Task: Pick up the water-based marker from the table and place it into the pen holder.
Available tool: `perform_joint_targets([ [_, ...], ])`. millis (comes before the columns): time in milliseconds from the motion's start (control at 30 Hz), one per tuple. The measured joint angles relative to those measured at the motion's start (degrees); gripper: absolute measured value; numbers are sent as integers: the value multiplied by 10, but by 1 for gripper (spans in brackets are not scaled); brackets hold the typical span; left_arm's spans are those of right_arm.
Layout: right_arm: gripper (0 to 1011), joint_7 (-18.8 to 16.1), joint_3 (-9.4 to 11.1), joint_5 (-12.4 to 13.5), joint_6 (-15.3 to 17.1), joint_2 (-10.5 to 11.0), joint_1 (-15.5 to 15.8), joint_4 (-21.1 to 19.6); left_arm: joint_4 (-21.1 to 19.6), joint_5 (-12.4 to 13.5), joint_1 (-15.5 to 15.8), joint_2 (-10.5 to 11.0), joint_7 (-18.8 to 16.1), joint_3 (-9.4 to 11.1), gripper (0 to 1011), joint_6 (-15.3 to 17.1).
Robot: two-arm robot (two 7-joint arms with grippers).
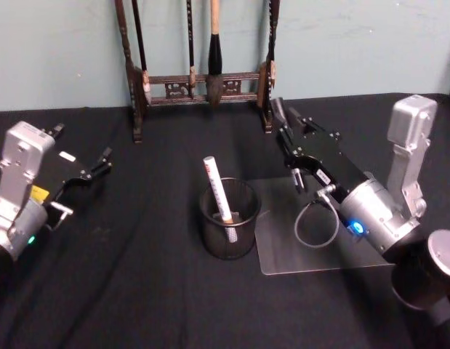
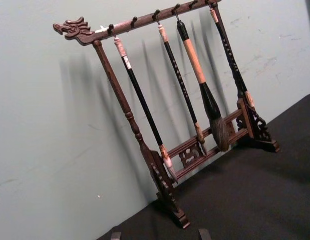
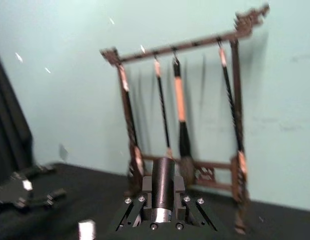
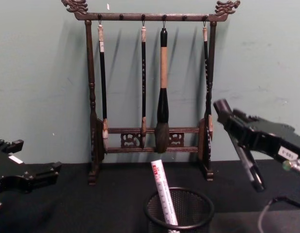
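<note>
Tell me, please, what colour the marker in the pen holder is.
The marker is white, clearest in the head view.

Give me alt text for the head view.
A white marker stands tilted in the black mesh pen holder on a black table. The right gripper hovers behind and right of it, the left gripper sits far left, with a brush rack at the back.

The tabletop (image 1: 137,291) is covered with a black cloth that reaches to the pale green wall behind. Near its middle stands the pen holder (image 1: 246,225), a round cup of black wire mesh, upright. Just beside the cup, on the robot's right, a clear sheet (image 1: 283,254) lies flat on the cloth. At the back edge, close to the wall, a dark wooden brush rack (image 1: 203,80) stands on its two feet.
</note>
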State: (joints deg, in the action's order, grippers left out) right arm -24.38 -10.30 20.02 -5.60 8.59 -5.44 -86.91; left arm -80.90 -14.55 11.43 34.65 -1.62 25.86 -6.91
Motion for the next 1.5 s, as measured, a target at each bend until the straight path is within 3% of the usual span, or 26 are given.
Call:
perform_joint_targets([
  [133, 251, -20, -14, 14, -38, -2, 10, -4, 0, 0, 0, 0, 0, 0, 1001, 0],
  [467, 251, -42, -51, 20, -57, 7, 14, -1, 0, 0, 0, 0, 0, 0, 1001, 0],
  [1067, 251, -25, -93, 6, -106, 7, -11, 53, 0, 0, 0, 0, 0, 0, 1001, 0],
  [1500, 251, -11, -112, 0, -109, 8, -25, 71, 0, 0, 0, 0, 0, 0, 1001, 0],
])
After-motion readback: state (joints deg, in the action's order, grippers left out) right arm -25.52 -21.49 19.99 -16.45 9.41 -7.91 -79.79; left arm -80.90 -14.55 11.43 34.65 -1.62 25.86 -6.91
